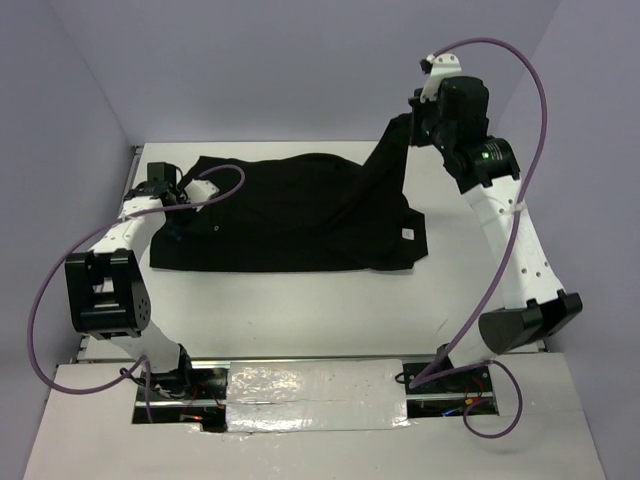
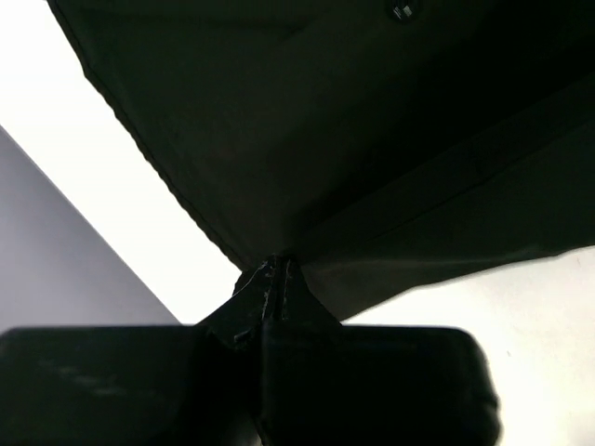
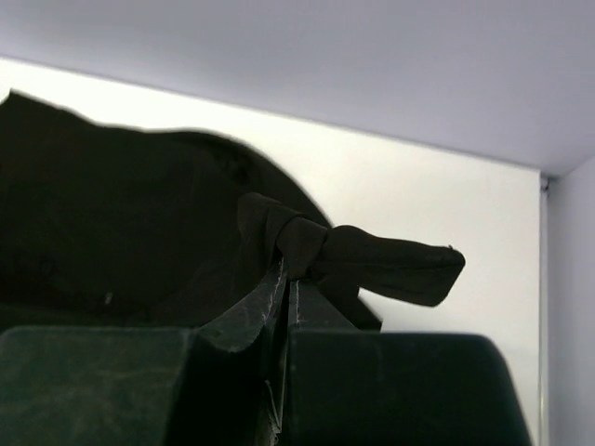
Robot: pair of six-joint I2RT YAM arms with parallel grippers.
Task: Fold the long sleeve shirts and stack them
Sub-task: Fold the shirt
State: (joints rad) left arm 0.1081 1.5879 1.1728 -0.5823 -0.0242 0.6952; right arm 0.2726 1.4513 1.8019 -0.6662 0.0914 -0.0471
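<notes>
- The left gripper [image 2: 277, 279] is closed completely, and its two tips pinch a small fold at the left edge of the black long sleeve shirt [image 1: 290, 215]
- In the left wrist view the cloth spreads up and away from the closed tips, with a pulled crease that runs to the right
- In the same view the white desk [image 1: 300, 310] shows to the left of the cloth and under its lower right edge
- The right gripper [image 3: 286, 269] is also closed completely, and it clamps one sleeve [image 1: 388, 165] close to its end
- In the right wrist view the end of this sleeve sticks out to the right of the tips, rolled over on itself
- In the top view the right gripper is raised above the far right part of the desk, and the sleeve stretches from it down and to the left to the body of the shirt
- The body of the shirt lies on the far half of the desk between the two arms, with its near edge almost straight
- A small white square tag [image 1: 408, 234] sits near the right near corner of the shirt
- A purple cable [image 1: 530, 120] loops over the right arm, and another one hangs around the left arm
</notes>
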